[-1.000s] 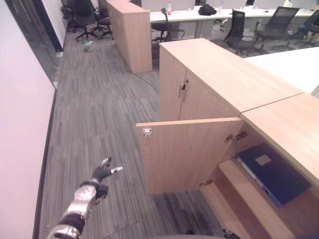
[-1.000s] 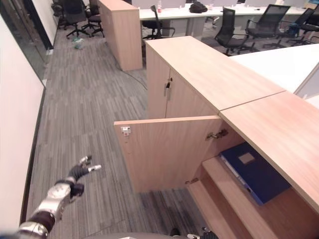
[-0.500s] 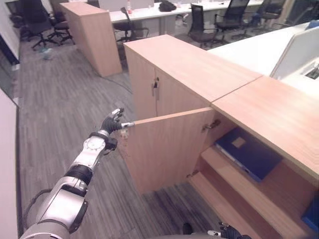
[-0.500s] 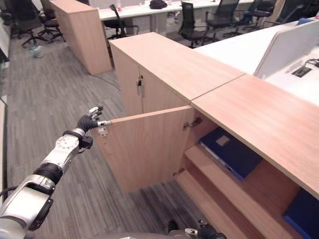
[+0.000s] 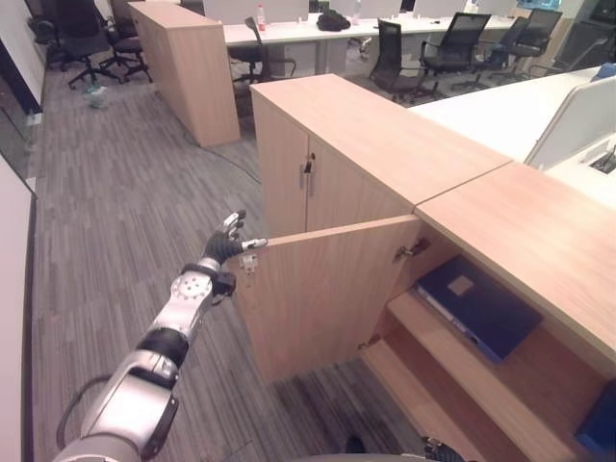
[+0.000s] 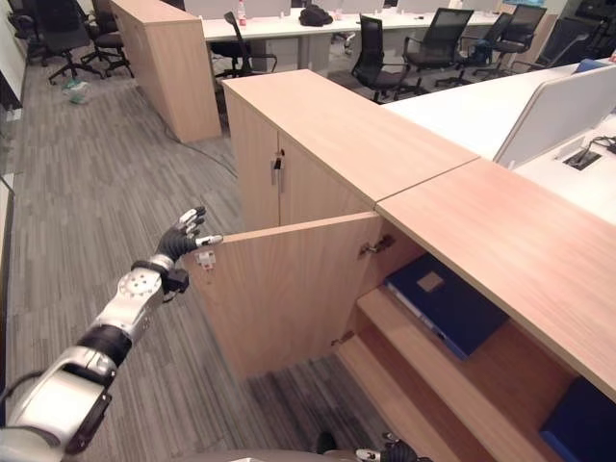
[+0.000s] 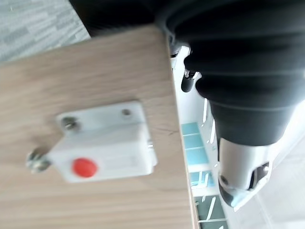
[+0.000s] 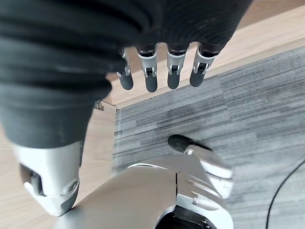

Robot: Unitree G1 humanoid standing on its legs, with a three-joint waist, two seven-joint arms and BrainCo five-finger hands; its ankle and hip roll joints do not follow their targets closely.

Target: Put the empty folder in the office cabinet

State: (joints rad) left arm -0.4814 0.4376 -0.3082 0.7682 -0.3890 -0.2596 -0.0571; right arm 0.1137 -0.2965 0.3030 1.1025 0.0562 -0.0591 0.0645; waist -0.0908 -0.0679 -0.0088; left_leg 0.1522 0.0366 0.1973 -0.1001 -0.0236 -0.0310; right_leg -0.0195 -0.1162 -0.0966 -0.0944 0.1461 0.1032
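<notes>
From the head views, my left hand (image 5: 223,248) sits with loose fingers at the free top corner of the open cabinet door (image 5: 327,294); the blue folder (image 5: 478,304) already lies on the shelf beyond it. My left wrist view shows the door's white latch (image 7: 102,141) beside my palm. Right wrist view: right hand (image 8: 157,71) relaxed, empty. Next, I judge, push the door shut.
</notes>
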